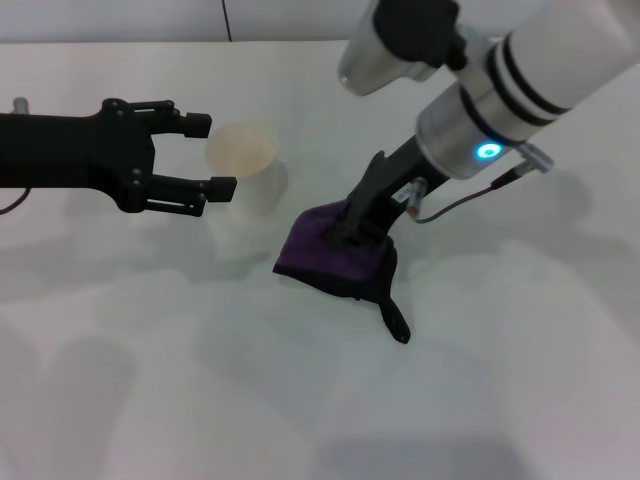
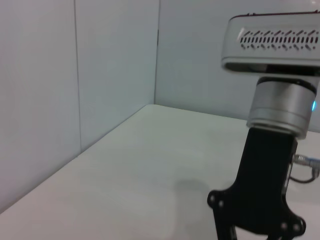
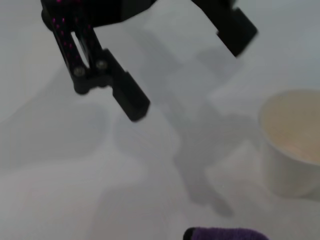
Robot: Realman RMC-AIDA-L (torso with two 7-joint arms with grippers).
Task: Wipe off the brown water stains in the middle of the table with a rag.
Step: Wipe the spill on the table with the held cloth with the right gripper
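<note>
The dark purple rag (image 1: 330,257) hangs bunched above the white table (image 1: 480,380), its black strap tail (image 1: 396,322) trailing toward the front. My right gripper (image 1: 354,228) comes down from the upper right and is shut on the rag's top, holding it up off the tabletop. A sliver of the rag (image 3: 225,234) shows in the right wrist view. The brown water stains are hidden in every view. My left gripper (image 1: 210,155) hovers open beside the cup, to the rag's left, and its fingers (image 3: 127,100) show in the right wrist view.
A white paper cup (image 1: 245,165) with a tan-tinted inside stands upright just right of my left gripper's tips and close behind the rag; it shows too as the cup (image 3: 292,145). A grey cable (image 1: 460,200) loops off the right wrist. Walls (image 2: 75,75) bound the table.
</note>
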